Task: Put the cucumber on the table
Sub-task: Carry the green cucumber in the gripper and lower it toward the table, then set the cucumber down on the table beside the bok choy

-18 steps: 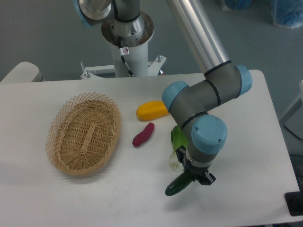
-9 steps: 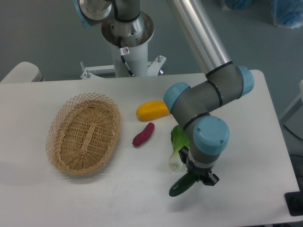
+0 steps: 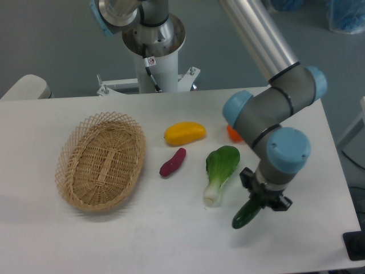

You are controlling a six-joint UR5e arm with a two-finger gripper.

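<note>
The dark green cucumber point(image 3: 246, 213) hangs tilted just above the white table point(image 3: 171, 240), near its front right part. My gripper point(image 3: 262, 197) is shut on the cucumber's upper end, and the lower end points down to the left. Whether the lower tip touches the tabletop I cannot tell. The arm's grey and blue wrist point(image 3: 283, 153) stands right above the gripper.
A leafy bok choy point(image 3: 219, 170) lies just left of the cucumber. Further left lie a purple sweet potato point(image 3: 172, 162) and a yellow vegetable point(image 3: 185, 133). An orange item point(image 3: 234, 133) peeks out behind the arm. The wicker basket point(image 3: 101, 161) sits at the left.
The arm has carried the cucumber to the right, from in front of the bok choy to its right side. The bok choy is now fully uncovered.
</note>
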